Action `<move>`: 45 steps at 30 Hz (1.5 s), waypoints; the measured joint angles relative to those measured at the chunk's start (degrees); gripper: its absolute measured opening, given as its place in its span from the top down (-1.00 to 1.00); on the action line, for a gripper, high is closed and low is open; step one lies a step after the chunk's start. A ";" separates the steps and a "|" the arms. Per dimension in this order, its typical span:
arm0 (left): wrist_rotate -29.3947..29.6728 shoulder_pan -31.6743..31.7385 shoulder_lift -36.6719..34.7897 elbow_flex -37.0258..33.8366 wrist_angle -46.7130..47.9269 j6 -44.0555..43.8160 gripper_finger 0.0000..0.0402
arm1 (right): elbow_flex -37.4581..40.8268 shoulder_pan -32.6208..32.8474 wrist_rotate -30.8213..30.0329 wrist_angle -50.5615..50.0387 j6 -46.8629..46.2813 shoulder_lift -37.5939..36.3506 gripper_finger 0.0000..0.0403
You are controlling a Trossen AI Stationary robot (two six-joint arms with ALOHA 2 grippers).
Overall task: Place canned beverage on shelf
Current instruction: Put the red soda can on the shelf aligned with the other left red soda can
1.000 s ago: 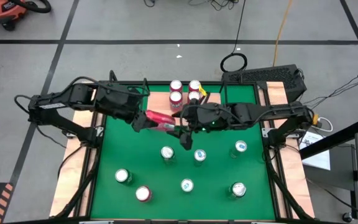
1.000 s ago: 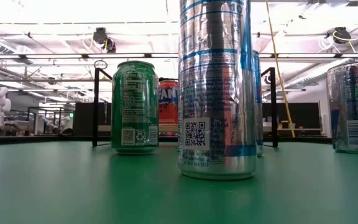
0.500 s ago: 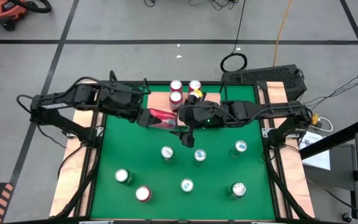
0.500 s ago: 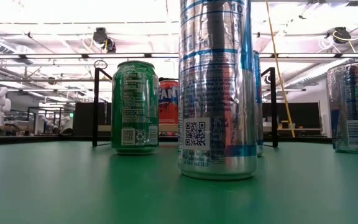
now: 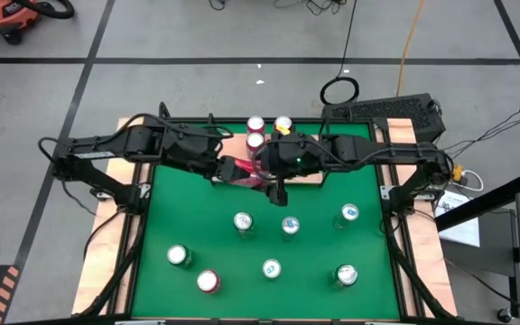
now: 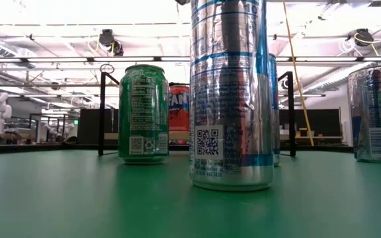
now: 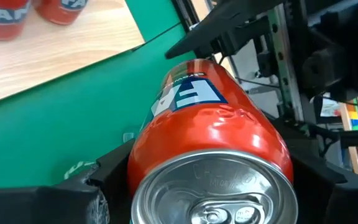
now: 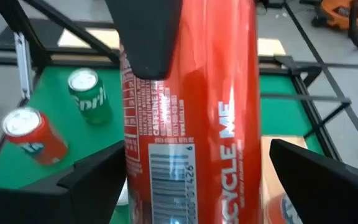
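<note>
Held can: you have one red can [image 5: 238, 171] lying on its side above the green mat [image 5: 197, 226], just in front of the shelf [image 5: 307, 144], between the two grippers.
Left gripper: your left gripper [image 5: 224, 170] has its fingers clamped on the red can; in the left wrist view the can [image 7: 213, 143] fills the space between the dark fingers [image 7: 73, 190], lid toward the camera.
Right gripper: your right gripper [image 5: 278, 188] sits at the can's other end, fingers spread wide; in the right wrist view the can [image 8: 191, 112] stands between the fingers [image 8: 98, 180] with a gap on each side, not gripped.
Cans on the shelf: count four, all red, grouped at the shelf's back.
Cans on the mat: count seven upright: three in a row nearer the shelf [image 5: 243, 221] [image 5: 290, 225] [image 5: 349, 213], and four nearer the front edge [image 5: 179, 256] [image 5: 208, 282] [image 5: 271, 268] [image 5: 346, 274].
Low view: you see a tall silver-blue can [image 6: 230, 92] closest, a green can [image 6: 143, 112] behind and to its left, a red can [image 6: 179, 109] farther back, and one more can [image 6: 376, 112] at the right edge.
Shelf: one light-wood board with black rails, at the mat's far edge; the held can is not yet on it.
</note>
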State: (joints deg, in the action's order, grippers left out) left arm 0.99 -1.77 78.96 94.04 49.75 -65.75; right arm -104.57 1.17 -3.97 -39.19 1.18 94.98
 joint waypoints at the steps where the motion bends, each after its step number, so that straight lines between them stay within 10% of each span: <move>1: 0.09 -0.01 0.26 0.00 -0.47 0.04 -0.44 | 0.00 -0.15 0.17 -0.90 -0.01 0.00 -0.87; 28: -0.39 -0.01 1.52 -0.04 -3.17 4.33 -0.55 | 0.00 -1.18 7.20 -4.49 -6.01 -0.02 -0.47; 45: -3.76 -0.10 -6.73 0.06 -9.75 41.02 -0.96 | 0.07 -3.87 32.13 5.42 -27.72 0.09 -0.46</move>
State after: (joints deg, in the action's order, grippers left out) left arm -2.76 -1.87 72.23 94.10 40.00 -24.73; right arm -104.51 -2.70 28.17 -33.77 -26.54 95.07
